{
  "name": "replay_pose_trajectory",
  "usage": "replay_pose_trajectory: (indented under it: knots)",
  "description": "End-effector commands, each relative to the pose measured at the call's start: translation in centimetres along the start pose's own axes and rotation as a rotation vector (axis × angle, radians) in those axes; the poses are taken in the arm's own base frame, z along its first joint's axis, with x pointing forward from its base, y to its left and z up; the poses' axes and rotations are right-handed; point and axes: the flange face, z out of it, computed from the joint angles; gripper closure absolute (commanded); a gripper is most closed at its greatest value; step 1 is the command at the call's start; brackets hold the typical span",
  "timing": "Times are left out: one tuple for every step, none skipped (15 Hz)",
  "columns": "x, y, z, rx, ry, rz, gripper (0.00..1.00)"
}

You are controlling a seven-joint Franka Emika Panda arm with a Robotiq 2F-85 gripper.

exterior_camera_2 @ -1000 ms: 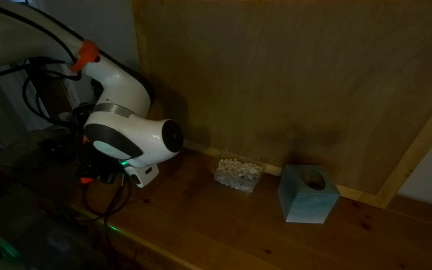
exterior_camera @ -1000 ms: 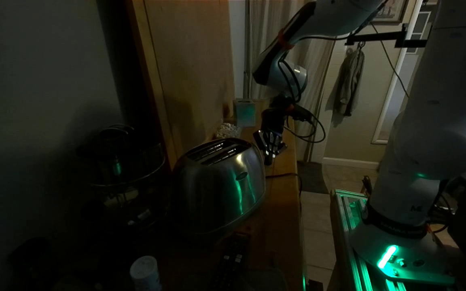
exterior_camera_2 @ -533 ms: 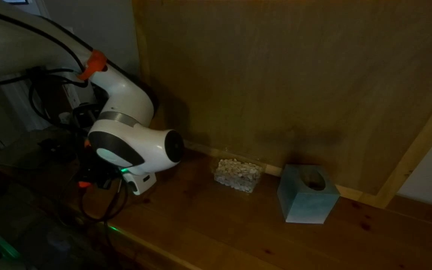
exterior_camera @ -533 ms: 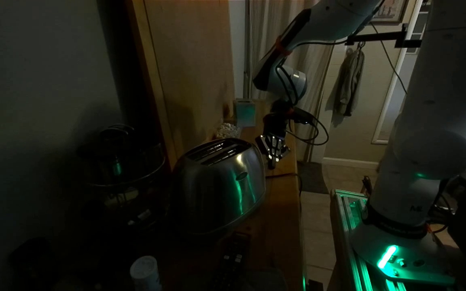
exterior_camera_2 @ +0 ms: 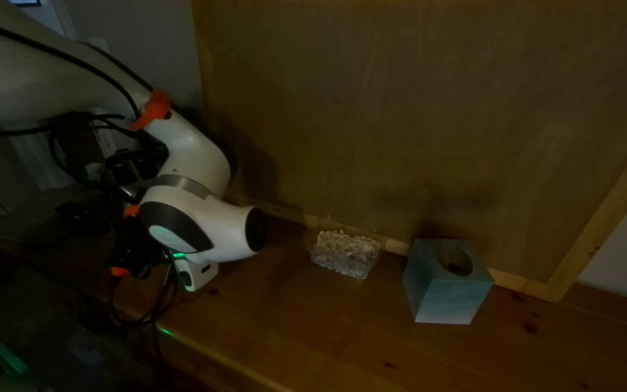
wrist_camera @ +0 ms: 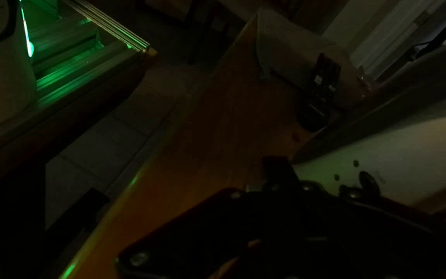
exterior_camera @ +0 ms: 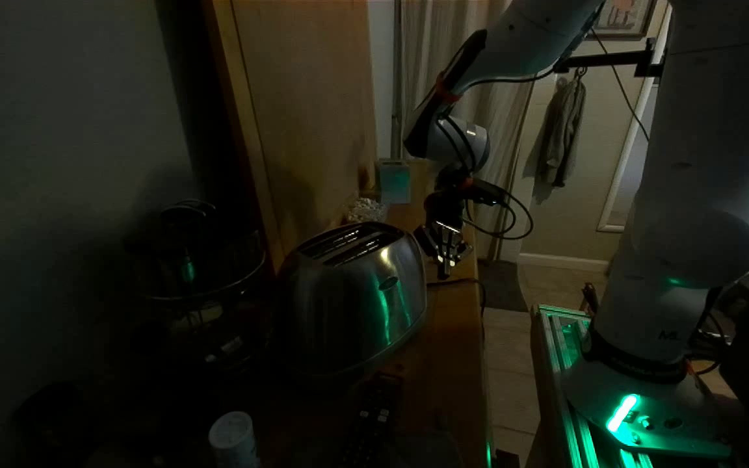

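My gripper (exterior_camera: 445,273) is black and points down beside the toaster's end in an exterior view. Its fingers meet at the tips in the wrist view (wrist_camera: 277,164), with nothing seen between them. The nearest thing is a shiny metal toaster (exterior_camera: 355,305) with two slots on top. In the wrist view the toaster's end (wrist_camera: 412,162) with its dark knob and small buttons is just right of the fingers. The fingers overlap its outline there; I cannot tell whether they touch it. In an exterior view the arm's white wrist (exterior_camera_2: 199,223) hides the fingers.
A wooden counter (exterior_camera_2: 313,332) runs along a wooden panel (exterior_camera_2: 428,109). On it are a clear box of pale stones (exterior_camera_2: 346,253), a blue tissue box (exterior_camera_2: 447,283), a black remote (wrist_camera: 319,93), a grey cloth (wrist_camera: 296,42), a white canister (exterior_camera: 233,439) and a dark rack (exterior_camera: 205,279).
The arm has come down, and the gripper has moved lower and slightly away from the toaster's end in an exterior view. The fingers look unchanged. The objects on the counter have not moved.
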Motion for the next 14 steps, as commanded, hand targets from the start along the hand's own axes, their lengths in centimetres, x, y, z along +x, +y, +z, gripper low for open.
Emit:
replay_pose_trajectory:
  knots:
    - [0.5,-0.5,-0.2,0.055,-0.066,0.021,1.0]
    - [0.5,-0.6,-0.2,0.063,-0.077,0.024,1.0]
    - [0.6,-0.6,-0.1,0.073,-0.091,0.026,1.0]
    - [0.7,-0.7,0.0,0.079,-0.102,0.028,1.0]
    - [0.8,-0.7,0.1,0.082,-0.113,0.034,1.0]
    - [0.9,-0.8,0.2,0.082,-0.121,0.037,1.0]
    - [1.1,-0.7,0.3,0.082,-0.125,0.045,1.0]
    - [1.3,-0.7,0.3,0.081,-0.122,0.053,1.0]
    - [1.5,-0.6,0.3,0.084,-0.115,0.059,1.0]
    - [1.8,-0.6,0.3,0.09,-0.111,0.065,1.0]
    - [2.0,-0.7,0.4,0.098,-0.107,0.07,1.0]
    - [2.3,-0.8,0.4,0.107,-0.1,0.076,1.0]
    - [2.5,-0.8,0.3,0.116,-0.097,0.077,1.0]
    - [2.6,-0.9,0.2,0.123,-0.087,0.083,1.0]
